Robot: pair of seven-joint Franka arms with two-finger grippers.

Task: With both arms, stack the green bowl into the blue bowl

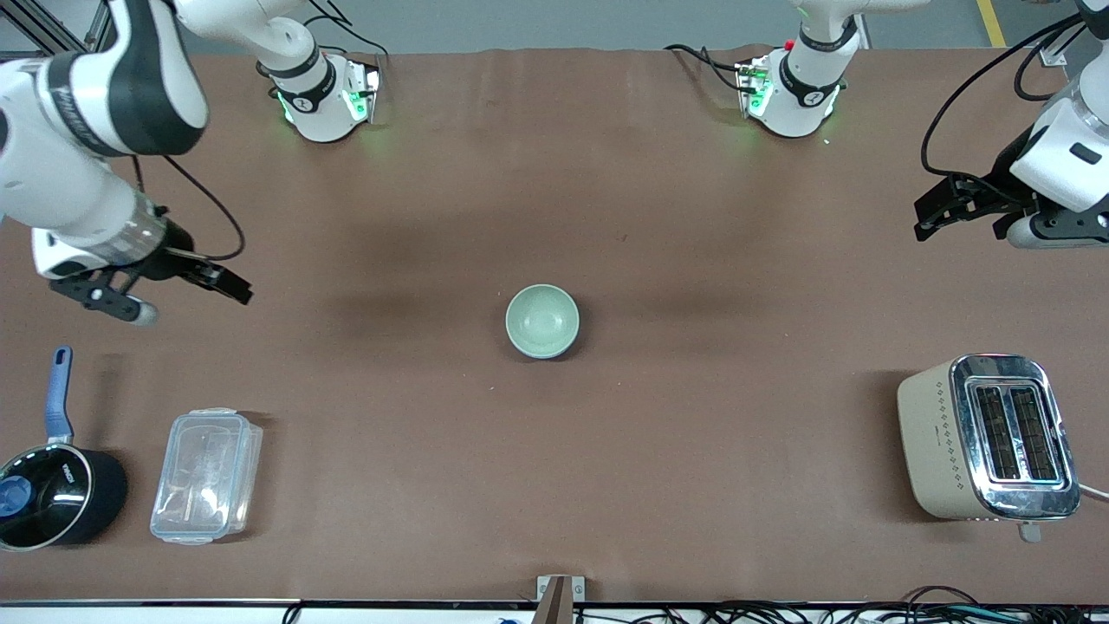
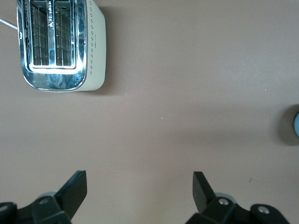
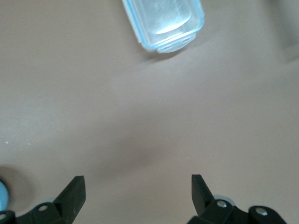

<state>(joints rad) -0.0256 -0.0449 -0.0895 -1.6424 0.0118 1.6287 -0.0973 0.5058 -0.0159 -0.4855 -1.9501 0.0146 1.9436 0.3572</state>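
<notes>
While both arms are hanging off to the sides, the green bowl (image 1: pixel 542 321) is sitting open side up in the middle of the desk (image 1: pixel 693 217), between the two pincers and well apart from each.

The right pincer (image 1: pixel 221 282) is hovering over the desk at the right arm's end, fingers spread wide and holding nothing. The left pincer (image 1: pixel 937 215) is hovering at the left arm's end, also spread and holding nothing.

A blue sliver, likely the blue bowl (image 2: pixel 297 127), is peeking in at each wrist view's edge. I am guessing the green one is already sitting inside it.
</notes>
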